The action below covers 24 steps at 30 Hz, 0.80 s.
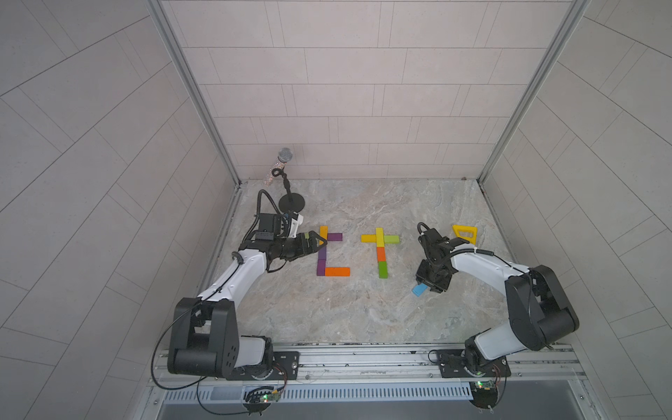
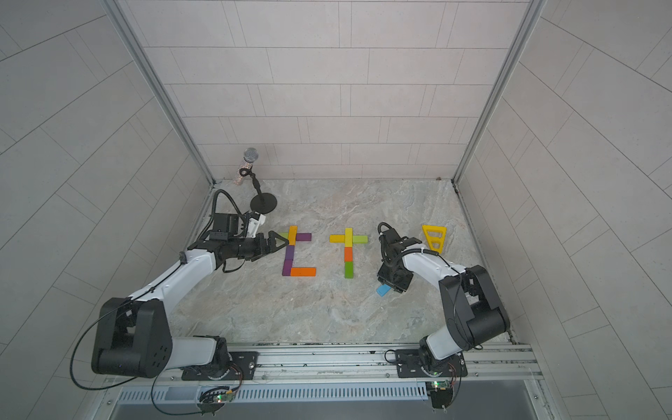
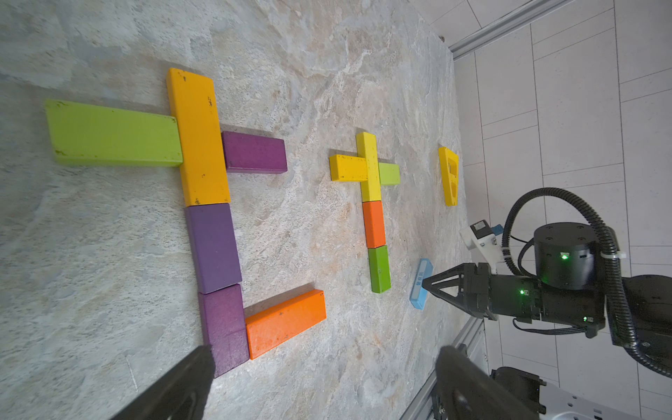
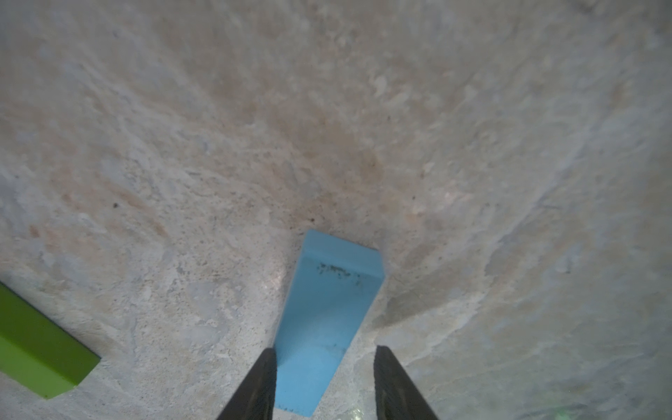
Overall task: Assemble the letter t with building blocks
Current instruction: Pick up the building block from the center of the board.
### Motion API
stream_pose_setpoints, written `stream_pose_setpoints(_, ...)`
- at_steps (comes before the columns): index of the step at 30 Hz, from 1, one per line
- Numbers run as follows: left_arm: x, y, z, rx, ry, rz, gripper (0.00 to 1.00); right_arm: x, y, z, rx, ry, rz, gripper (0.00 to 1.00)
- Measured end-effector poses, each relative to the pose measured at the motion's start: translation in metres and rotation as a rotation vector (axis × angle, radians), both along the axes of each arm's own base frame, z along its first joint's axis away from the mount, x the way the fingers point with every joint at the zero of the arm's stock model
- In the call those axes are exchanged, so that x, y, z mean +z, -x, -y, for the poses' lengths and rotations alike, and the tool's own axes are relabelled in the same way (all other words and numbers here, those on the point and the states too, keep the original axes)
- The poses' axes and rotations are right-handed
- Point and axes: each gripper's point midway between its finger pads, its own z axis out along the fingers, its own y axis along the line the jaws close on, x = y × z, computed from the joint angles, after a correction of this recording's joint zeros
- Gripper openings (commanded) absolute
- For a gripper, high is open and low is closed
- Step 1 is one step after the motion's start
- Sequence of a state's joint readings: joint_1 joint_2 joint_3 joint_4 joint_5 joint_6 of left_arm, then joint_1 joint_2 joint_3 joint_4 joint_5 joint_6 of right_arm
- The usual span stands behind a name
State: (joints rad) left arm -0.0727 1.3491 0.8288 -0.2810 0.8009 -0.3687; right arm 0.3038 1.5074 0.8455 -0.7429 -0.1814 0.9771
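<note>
Purple and orange blocks (image 1: 321,267) lie beside the left gripper (image 3: 323,354), its jaws wide apart and empty. The letter t (image 1: 380,251) sits in the centre. The right gripper (image 4: 325,349) straddles the blue block (image 4: 327,291), not yet clamped, likely to carry it over.

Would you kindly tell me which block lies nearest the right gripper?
The light blue block: it lies alone between the open fingers of the right gripper, while every other oblong block is joined into one of the two letter shapes.
</note>
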Motion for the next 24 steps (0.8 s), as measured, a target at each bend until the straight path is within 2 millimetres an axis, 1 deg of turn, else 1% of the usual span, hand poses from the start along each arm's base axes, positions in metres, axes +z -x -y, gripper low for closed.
stream_pose_setpoints(4,0.000,0.000,0.000,0.000,0.000,0.000,1.00,-0.001,-0.004,0.000,-0.002,-0.001,0.012,0.44)
stream_pose_setpoints(8,0.000,0.000,0.000,0.000,0.000,0.000,1.00,-0.007,-0.005,0.000,-0.004,0.005,0.001,0.43)
stream_pose_setpoints(16,0.000,0.000,0.000,0.000,0.000,0.000,1.00,-0.008,-0.006,0.000,-0.004,0.005,0.003,0.40)
stream_pose_setpoints(21,0.000,0.000,0.000,0.000,0.000,0.000,1.00,-0.009,-0.006,0.000,-0.004,0.005,0.003,0.36)
stream_pose_setpoints(24,0.000,0.000,0.000,0.000,0.000,0.000,1.00,-0.010,-0.005,0.000,-0.005,0.004,0.001,0.27)
